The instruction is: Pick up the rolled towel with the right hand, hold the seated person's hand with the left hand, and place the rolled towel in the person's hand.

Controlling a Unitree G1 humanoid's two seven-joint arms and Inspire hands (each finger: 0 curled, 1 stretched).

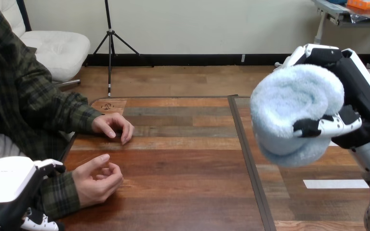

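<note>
In the head view I am seeing the robot's right hand [361, 96] hanging high at the right side, well above the brown wooden plank table [188, 159], and its fingers and thumb are wrapping round the fluffy pale blue rolled towel [289, 110], which is sitting in the air in that grip and touching nothing else. The roll's spiral end is facing toward me, so I am judging its long axis to be running roughly toward the camera rather than across the table, though I cannot be sure of the angle. At the lower left the robot's left hand [9, 192] is lying against the green plaid sleeve just behind the person's nearer hand [96, 180]. I cannot tell whether it is clasping that forearm or only resting beside it. That nearer hand is sitting loosely curled on its side on the table, with its opening turned up and toward the right. The person's farther hand [113, 126] is resting palm down on the table beyond it, apart from both robot hands. What I am weighing for the next move is this: the towel is well apart from the nearer hand, up and to the right of it across the dark seam [250, 159] between the two tabletops, so I am expecting a long leftward and downward carry. The curled hand may also need to open wider to take the roll.
</note>
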